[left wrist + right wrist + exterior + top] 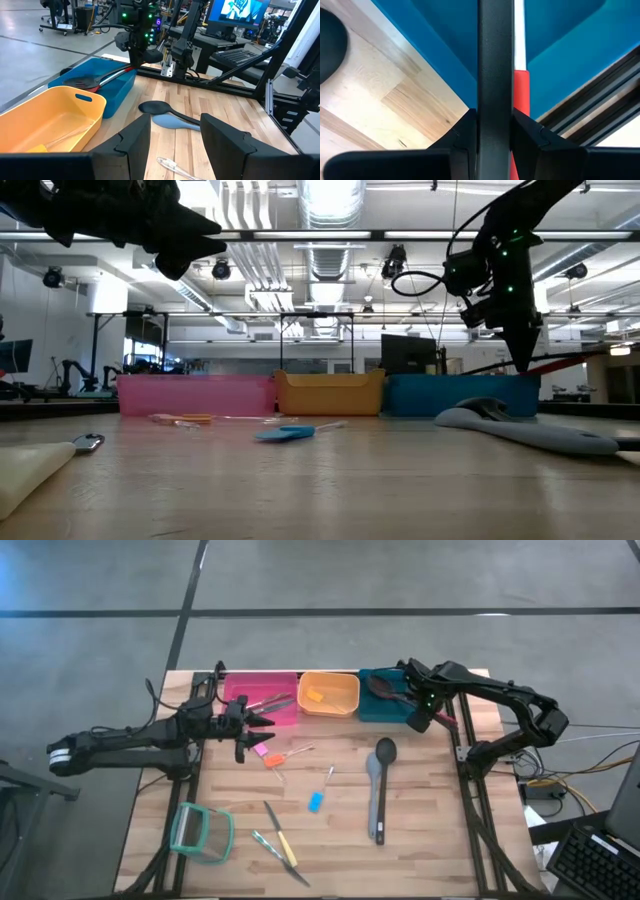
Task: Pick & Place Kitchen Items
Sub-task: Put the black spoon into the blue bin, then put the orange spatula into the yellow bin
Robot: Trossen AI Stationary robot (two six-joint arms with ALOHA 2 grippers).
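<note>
While three bins (329, 695) are lining the table's far edge, the right gripper (418, 718) is clamping one black-handled utensil (385, 690) over the teal bin; the left gripper (262, 724) is hovering wide, and one grey spoon (379, 780) is lying mid-table.

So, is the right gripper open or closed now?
Closed: the right gripper pinches a black handle over the teal bin.
</note>
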